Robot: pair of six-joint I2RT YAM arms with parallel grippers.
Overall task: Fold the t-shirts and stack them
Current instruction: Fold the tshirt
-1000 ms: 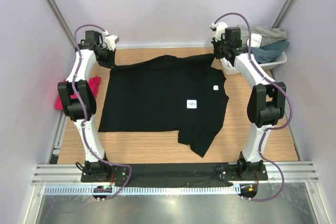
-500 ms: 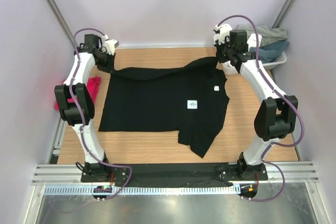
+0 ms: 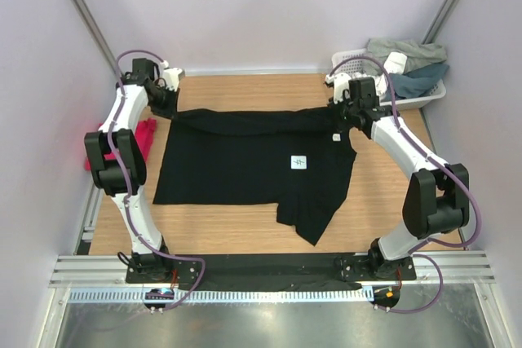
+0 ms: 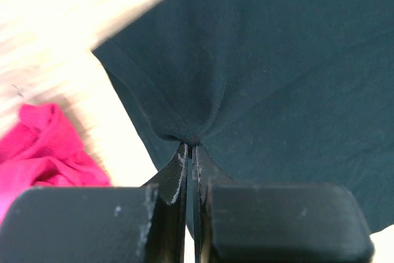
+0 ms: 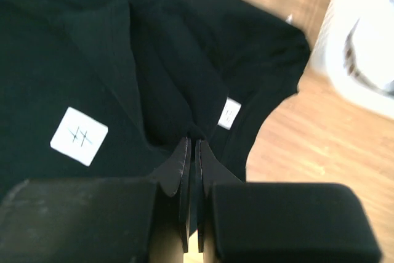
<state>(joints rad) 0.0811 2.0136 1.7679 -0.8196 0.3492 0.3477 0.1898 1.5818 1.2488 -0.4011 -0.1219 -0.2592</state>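
The black t-shirt [image 3: 245, 156] lies spread on the wooden table, with two small white tags. Its far edge is lifted and folding toward the near side. My left gripper [image 3: 173, 109] is shut on the shirt's far left corner; the pinched cloth [image 4: 191, 133] bunches at the fingertips. My right gripper [image 3: 342, 112] is shut on the far right edge, near a white tag [image 5: 229, 113]. The pink t-shirt [image 3: 143, 134] lies crumpled at the table's left edge, also in the left wrist view [image 4: 43, 152].
A white latticed basket [image 3: 424, 95] with grey and blue clothes stands at the far right corner, close to the right arm. Bare wooden table [image 3: 391, 201] shows right of and in front of the shirt.
Both grippers have pulled the shirt's far edge toward the near side. The right gripper moved away from the basket; the fold now lies over the shirt's upper part.
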